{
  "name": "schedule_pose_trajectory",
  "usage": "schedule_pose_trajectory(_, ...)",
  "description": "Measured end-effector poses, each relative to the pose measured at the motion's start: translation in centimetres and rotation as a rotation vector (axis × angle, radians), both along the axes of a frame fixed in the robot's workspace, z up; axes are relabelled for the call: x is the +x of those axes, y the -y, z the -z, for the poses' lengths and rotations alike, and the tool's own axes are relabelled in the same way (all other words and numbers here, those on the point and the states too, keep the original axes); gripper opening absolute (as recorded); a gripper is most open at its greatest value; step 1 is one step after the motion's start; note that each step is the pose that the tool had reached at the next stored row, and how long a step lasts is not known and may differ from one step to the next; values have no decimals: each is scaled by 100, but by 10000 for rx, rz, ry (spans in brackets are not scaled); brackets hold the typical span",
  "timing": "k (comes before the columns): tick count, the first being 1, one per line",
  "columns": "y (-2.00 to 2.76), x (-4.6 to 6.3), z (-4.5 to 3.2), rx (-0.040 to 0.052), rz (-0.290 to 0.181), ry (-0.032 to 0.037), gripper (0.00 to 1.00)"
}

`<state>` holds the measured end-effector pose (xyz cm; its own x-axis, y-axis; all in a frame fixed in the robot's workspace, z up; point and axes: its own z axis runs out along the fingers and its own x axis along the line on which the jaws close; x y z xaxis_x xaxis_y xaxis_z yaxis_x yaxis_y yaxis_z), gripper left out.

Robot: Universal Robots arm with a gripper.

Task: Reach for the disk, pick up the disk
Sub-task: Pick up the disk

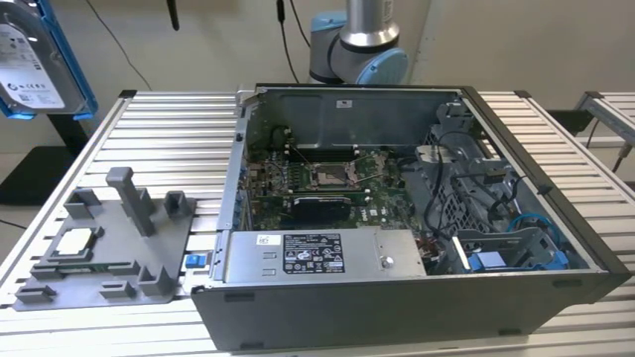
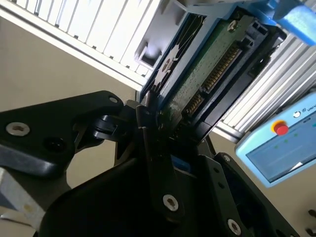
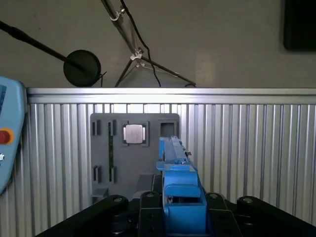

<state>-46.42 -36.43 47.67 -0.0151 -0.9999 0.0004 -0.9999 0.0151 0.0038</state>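
The disk (image 1: 30, 67), silver-grey with a white label and blue rails, hangs in the air at the exterior view's upper left, well above the table. In the second wrist view its green circuit-board underside (image 2: 207, 69) runs between the black fingers (image 2: 147, 129), and my gripper (image 2: 165, 118) is shut on its end. In the first wrist view the disk (image 3: 174, 163) shows edge-on, its blue rail rising out of my gripper (image 3: 182, 205) above the grey fixture plate.
An open computer case (image 1: 555, 223) stands mid-table with a long grey stickered box (image 1: 317, 253) at its front. A grey fixture plate (image 1: 129, 286) holding a small square chip (image 1: 76, 242) lies on the slatted table (image 1: 169, 134). The arm's base (image 1: 358, 44) stands behind the case. A blue pendant (image 2: 281, 148) is near.
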Motion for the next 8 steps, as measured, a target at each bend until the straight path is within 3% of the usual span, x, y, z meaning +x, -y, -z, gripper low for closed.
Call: schedule_pose_trajectory(8,0,0,-210,0,0,-1,0)
